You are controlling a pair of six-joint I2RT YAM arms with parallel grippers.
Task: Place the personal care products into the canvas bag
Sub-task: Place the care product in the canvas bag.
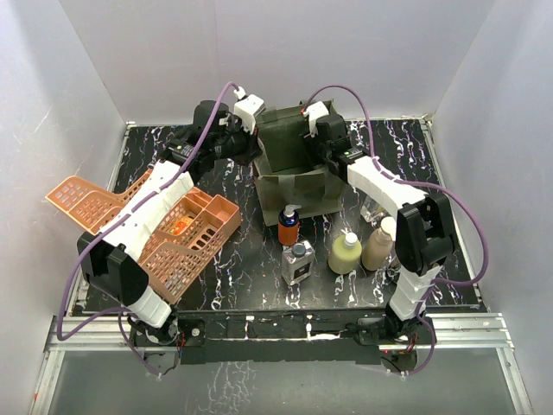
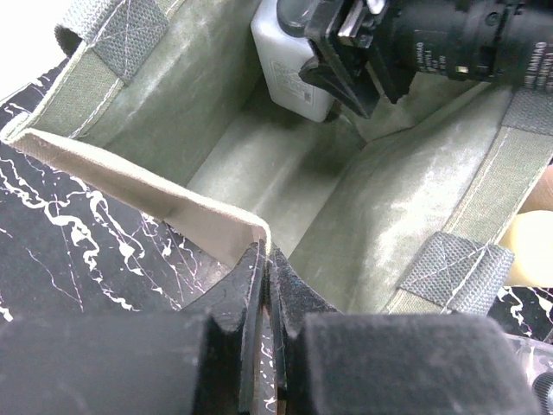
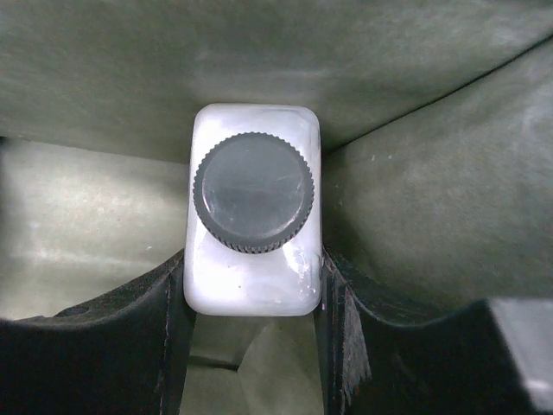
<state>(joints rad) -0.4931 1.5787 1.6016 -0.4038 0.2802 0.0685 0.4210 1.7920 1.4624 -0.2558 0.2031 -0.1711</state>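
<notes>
Baskets (image 1: 186,238) left on bench (image 1: 233,268). Near of bag (image 1: 298,186) stand orange bottle (image 1: 289,226), square bottle (image 1: 297,264), yellow-green pump (image 1: 345,253) and tan bottle (image 1: 378,244), all outside it. Left claw (image 2: 266,259) closed, pinching bag's left rim. Right claw (image 3: 252,290) inside bag, gripping white bottle (image 3: 252,194) by its sides.

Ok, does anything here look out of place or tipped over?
Yes: an orange basket at the left sits askew, jutting past the table edge. The bottles visible in front of the canvas bag stand upright.
</notes>
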